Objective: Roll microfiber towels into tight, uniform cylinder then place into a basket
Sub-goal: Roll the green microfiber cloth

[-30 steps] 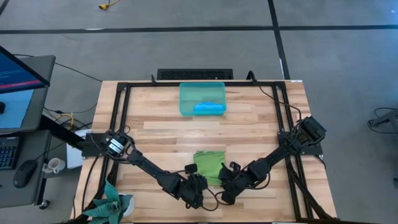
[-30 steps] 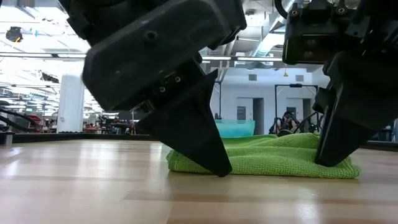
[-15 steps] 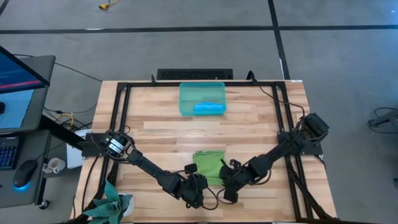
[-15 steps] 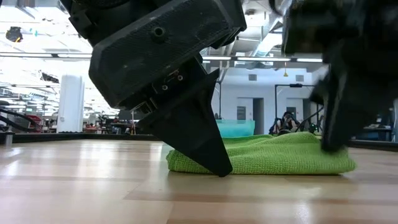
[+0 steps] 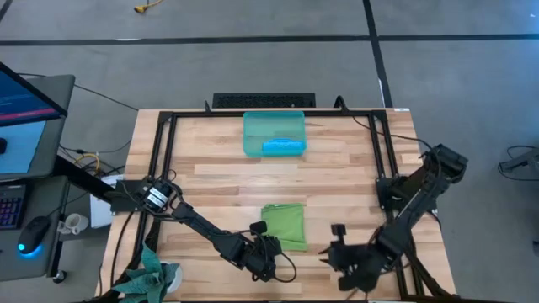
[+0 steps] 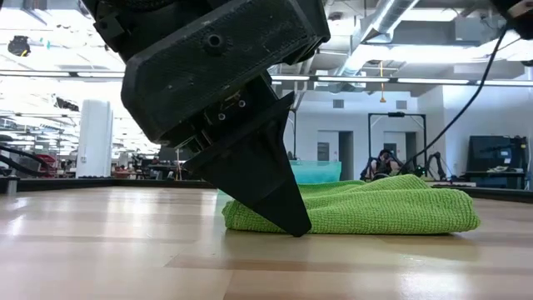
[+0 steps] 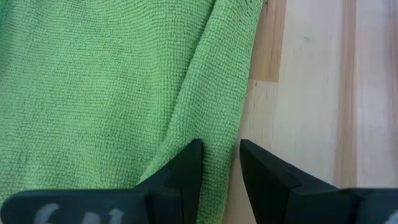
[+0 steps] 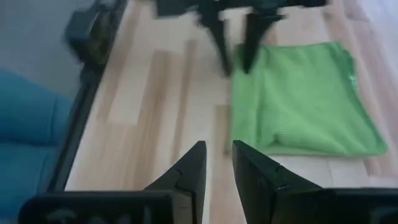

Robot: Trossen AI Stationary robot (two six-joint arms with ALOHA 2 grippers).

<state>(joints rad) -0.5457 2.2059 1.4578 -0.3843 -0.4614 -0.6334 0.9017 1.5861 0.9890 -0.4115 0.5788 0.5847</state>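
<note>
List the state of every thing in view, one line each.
green towel: folded flat on the table, not rolled.
blue towel: rolled, lying in the basket.
basket: upright at the table's far edge.
left gripper: fingers part open at the green towel's edge.
right gripper: off the towel, holding nothing.

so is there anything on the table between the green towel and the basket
Nothing visible. In the high view, bare wood lies between the green towel and the basket, which already holds a blue towel. The left gripper sits at the green towel's near edge.

Left tool (image 7: 219, 168) low (right tool (image 8: 216, 165) raised)
</note>
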